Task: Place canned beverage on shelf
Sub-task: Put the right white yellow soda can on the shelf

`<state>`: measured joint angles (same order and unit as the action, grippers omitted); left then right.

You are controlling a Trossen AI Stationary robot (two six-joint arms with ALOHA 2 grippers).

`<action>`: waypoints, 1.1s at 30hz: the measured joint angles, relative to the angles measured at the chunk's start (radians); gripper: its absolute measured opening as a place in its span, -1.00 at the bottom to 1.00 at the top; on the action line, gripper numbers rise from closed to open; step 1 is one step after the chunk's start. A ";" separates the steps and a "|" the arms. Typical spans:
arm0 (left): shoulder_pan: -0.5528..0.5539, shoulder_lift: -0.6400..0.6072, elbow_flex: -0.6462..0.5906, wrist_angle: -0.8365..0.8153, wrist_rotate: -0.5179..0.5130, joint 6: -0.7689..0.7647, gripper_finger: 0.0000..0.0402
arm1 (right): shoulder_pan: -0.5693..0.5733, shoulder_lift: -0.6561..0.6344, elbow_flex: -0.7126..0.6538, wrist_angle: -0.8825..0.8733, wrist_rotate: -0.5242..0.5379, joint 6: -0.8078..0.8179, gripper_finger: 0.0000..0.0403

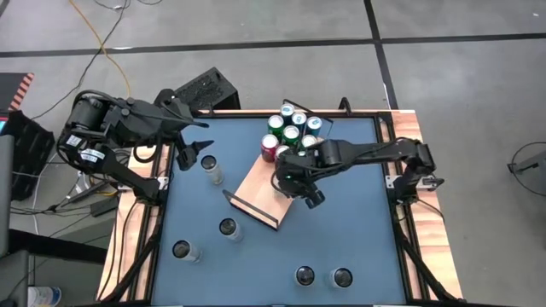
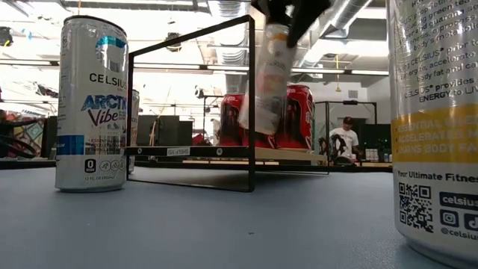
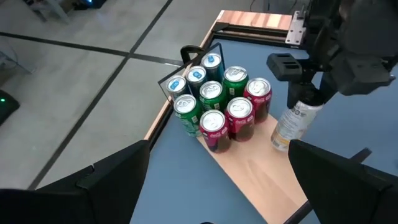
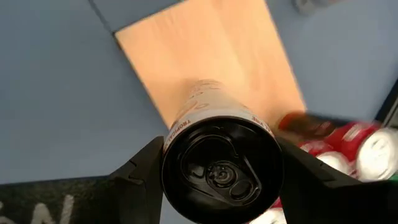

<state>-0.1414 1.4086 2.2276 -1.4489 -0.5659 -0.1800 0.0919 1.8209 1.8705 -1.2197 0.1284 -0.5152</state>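
Low view: tilted can [image 2: 267, 75] hangs above shelf [image 2: 224, 152].

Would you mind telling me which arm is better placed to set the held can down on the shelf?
The right: its gripper already holds the can over the shelf beside the stocked cans. The left gripper waits open, off the shelf.

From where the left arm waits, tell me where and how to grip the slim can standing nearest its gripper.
Grip the slim can around its upper wall, just below the lid, coming straight down from above with the fingers either side. It stands upright on the blue tabletop with no neighbours touching it, so a top-down approach looks clear. The left gripper, open, is well above it.
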 joint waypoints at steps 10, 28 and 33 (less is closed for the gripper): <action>0.000 0.000 0.000 0.000 -0.025 0.000 0.85 | -0.020 0.174 0.220 -0.154 -0.002 -0.123 0.10; 0.000 0.000 0.000 -0.005 -0.026 0.066 0.85 | -0.037 0.197 0.221 -0.146 0.000 -0.133 0.33; 0.000 0.000 0.000 -0.005 -0.026 0.082 0.85 | -0.036 0.195 0.221 -0.128 -0.022 -0.136 0.43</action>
<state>-0.1417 1.4086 2.2276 -1.4539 -0.5915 -0.0978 0.0563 2.0162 2.0914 -1.3479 0.1062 -0.6514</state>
